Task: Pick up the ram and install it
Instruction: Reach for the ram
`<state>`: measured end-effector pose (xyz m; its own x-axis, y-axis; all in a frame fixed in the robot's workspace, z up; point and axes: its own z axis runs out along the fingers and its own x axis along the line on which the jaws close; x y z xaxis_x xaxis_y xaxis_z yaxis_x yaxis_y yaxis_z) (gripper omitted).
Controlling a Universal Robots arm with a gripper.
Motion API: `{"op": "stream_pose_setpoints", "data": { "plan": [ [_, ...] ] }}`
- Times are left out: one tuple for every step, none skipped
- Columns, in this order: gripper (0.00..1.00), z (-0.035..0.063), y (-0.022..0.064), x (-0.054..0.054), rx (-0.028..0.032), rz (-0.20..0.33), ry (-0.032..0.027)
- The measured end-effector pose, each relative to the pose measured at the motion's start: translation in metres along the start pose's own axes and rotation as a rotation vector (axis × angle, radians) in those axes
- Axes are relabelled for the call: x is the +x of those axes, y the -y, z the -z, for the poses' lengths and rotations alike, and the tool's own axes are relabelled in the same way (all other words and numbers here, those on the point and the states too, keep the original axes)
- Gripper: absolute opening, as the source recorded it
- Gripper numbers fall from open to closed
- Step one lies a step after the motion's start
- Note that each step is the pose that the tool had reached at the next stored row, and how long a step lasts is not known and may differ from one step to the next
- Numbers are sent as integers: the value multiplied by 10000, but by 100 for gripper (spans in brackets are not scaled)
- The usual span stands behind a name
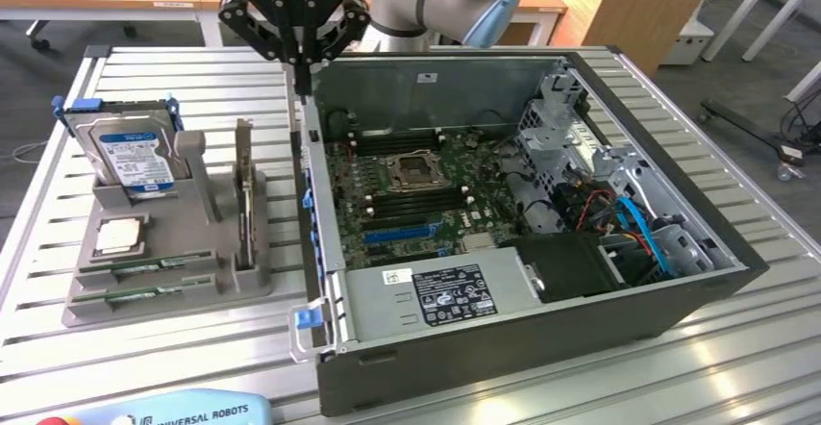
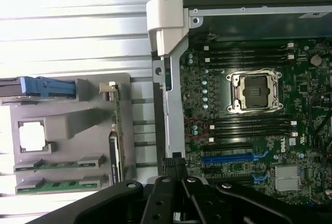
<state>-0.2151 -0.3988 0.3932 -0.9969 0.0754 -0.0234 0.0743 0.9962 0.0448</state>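
Note:
Two ram sticks, thin and green, lie side by side in the front slots of a grey holder [image 1: 192,295]: one ram stick [image 1: 144,270] [image 2: 58,164] sits behind the other ram stick [image 1: 135,296] [image 2: 56,185]. My gripper [image 1: 303,88] [image 2: 174,162] hangs shut with nothing in it, above the far end of the open computer case's side wall [image 1: 311,213], on the exterior view's left. It is well away from the sticks. On the motherboard [image 1: 410,204] [image 2: 244,146], dark memory slots [image 2: 249,54] flank the processor socket [image 1: 418,169] [image 2: 254,92].
The holder also carries an upright hard drive [image 1: 129,156] [image 2: 39,87], a square silver processor chip [image 1: 118,237] [image 2: 31,136] and a dark expansion card [image 1: 244,194] [image 2: 117,130] on edge. Power supply [image 1: 443,295] and cables [image 1: 635,223] fill the case's near side.

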Motion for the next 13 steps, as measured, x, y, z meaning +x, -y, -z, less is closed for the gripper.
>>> {"op": "stream_pose_setpoints", "data": {
  "plan": [
    [10, 1, 1, 18, 1, 1, -1],
    [10, 1, 3, 38, 0, 0, 0],
    [10, 2, 4, 57, 0, 1, -1],
    [10, 3, 6, 77, 1, 2, -1],
    [10, 3, 7, 97, 1, 2, -1],
    [10, 3, 9, 118, 0, 2, 0],
    [10, 4, 11, 142, 1, 1, 0],
    [10, 4, 12, 161, 0, 1, -1],
    [10, 5, 14, 181, 1, 1, -1],
    [10, 5, 15, 201, 0, 1, 0],
    [10, 6, 16, 221, 1, 1, -1],
    [10, 6, 18, 239, 1, 0, 0],
    [10, 7, 20, 259, 0, 2, 0]
  ]
}}
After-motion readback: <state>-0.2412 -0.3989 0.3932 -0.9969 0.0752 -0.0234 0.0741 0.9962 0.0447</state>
